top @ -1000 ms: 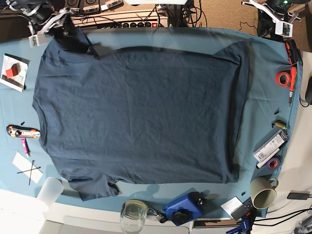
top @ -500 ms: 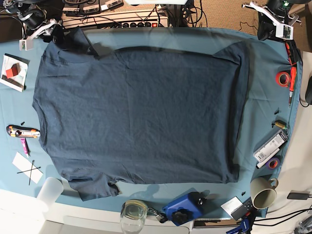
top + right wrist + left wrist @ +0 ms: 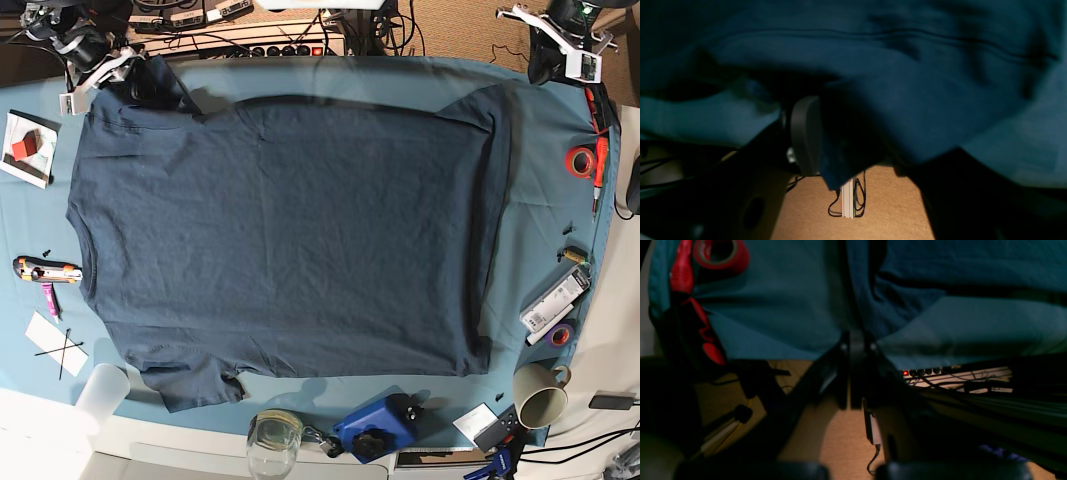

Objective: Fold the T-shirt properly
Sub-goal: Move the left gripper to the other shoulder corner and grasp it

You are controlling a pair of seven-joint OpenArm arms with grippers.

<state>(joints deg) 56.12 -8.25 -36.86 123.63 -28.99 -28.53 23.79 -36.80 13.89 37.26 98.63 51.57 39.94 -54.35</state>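
One T-shirt [image 3: 280, 230] — two tape rolls [image 3: 581, 160], one mug [image 3: 540, 394], one glass [image 3: 273, 441].

You're looking at a plain dark slate-blue T-shirt [image 3: 290, 230] with no print showing, spread on a lighter teal cloth [image 3: 545, 200]. Along one edge you have a red tape roll [image 3: 581, 160] and a red-handled tool [image 3: 600, 165], and at the other an orange-and-black cutter [image 3: 45, 268] and a white paper [image 3: 55, 344] marked with a black cross. Near you sit a blue box [image 3: 372, 426], a beige mug [image 3: 540, 394] and a clear glass [image 3: 273, 441].

Matt cotton T-shirt [image 3: 290, 230], faintly creased
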